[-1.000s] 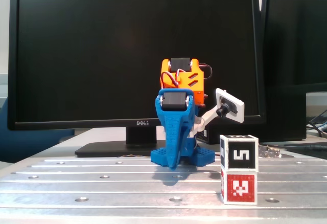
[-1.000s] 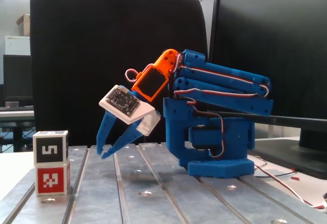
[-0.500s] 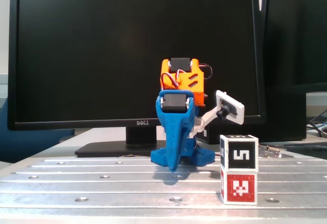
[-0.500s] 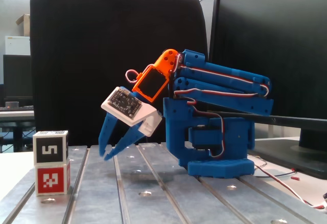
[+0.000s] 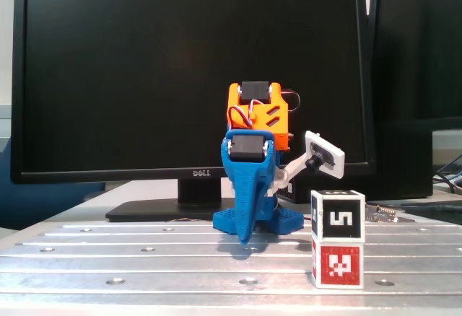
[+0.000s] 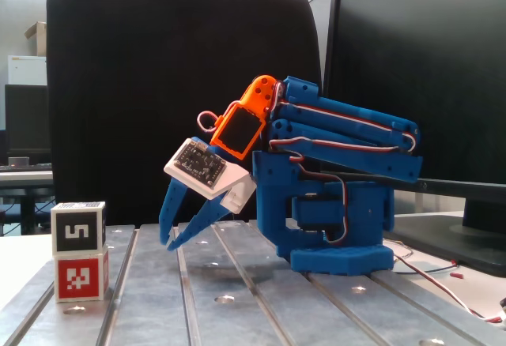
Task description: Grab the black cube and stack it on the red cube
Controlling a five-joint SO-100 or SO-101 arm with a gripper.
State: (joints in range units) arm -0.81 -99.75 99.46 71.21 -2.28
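Behind the slotted metal table, a dark Dell monitor is filling most of one fixed view, while a black office chair back is standing behind the arm in the other. The blue arm is sitting folded on its base, its upper links lying nearly level, with an orange wrist section angling downward. A small white camera board is riding on the wrist. The gripper is pointing down toward the table, its two blue fingers standing a little apart at the tips and holding nothing; in the front fixed view the gripper is appearing edge-on as a single blue wedge. The black cube is resting squarely on top of the red cube, the two forming a neat stack near the table's front edge. In the side fixed view, the black cube and the red cube are sitting at the left, well apart from the fingertips, with bare table between them.
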